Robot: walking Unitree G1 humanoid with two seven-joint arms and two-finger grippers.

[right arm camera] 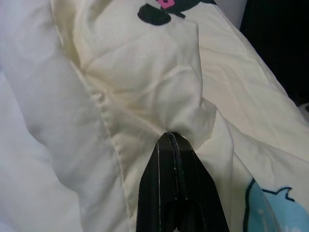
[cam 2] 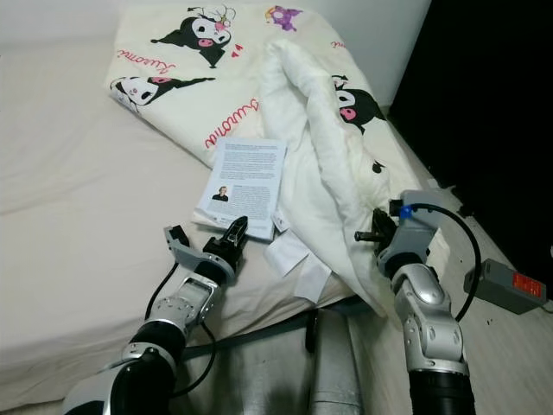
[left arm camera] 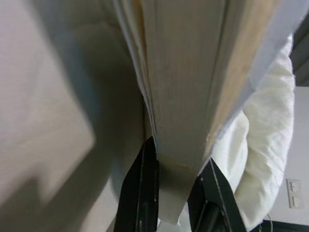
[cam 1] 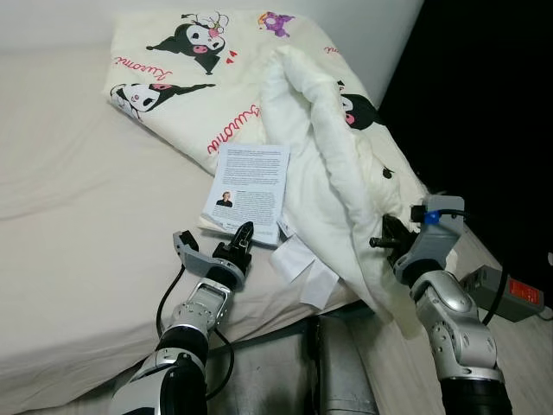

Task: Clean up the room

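Nearest, the left gripper [cam 1: 243, 235] reaches onto the bed [cam 1: 69, 216], its jaws pinching the near edge of a paperback book [cam 1: 248, 192], which lies back cover up, partly on the sheet and partly on the quilt. The grip looks meant to lift the book off the bedding. To the right, the right gripper [cam 2: 373, 235] has its fingers [right arm camera: 170, 159] pressed together on a fold of the cream cartoon-print quilt [cam 1: 320, 164], probably to hold it steady. White care labels [cam 1: 298, 268] hang from the quilt's hem. Farther back, the quilt spreads toward the wall.
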